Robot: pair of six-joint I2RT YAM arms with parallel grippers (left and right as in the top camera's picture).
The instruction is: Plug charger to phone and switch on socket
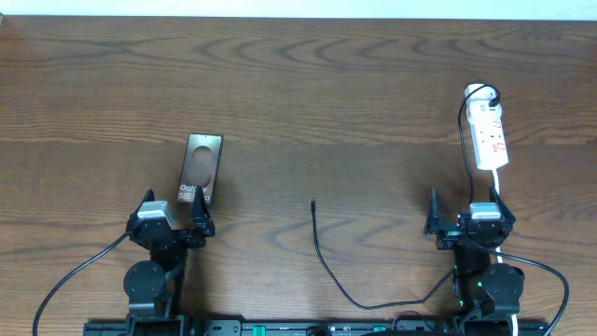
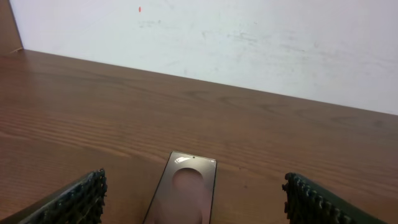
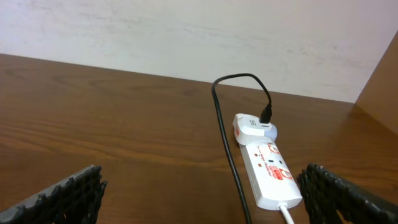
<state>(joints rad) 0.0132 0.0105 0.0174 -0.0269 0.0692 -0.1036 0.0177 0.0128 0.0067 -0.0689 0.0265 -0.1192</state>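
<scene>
The phone (image 1: pixel 201 168) lies flat, screen up, at the left of the table, just beyond my left gripper (image 1: pixel 173 207). In the left wrist view the phone (image 2: pixel 186 190) sits between the open fingers (image 2: pixel 81 199) without touching them. The charger's plug tip (image 1: pixel 312 203) rests loose mid-table, its thin black cable (image 1: pixel 328 266) curving back toward the front edge. The white socket (image 1: pixel 489 135) lies at the right, ahead of my open right gripper (image 1: pixel 469 213). In the right wrist view the socket (image 3: pixel 270 171) is near the right finger (image 3: pixel 336 196), with the black cable (image 3: pixel 227 143) beside it.
A white adapter (image 3: pixel 252 126) with the black cable is plugged into the socket's far end. The socket's white cord (image 3: pixel 287 214) runs back toward the right arm. A pale wall (image 2: pixel 249 37) bounds the table's far edge.
</scene>
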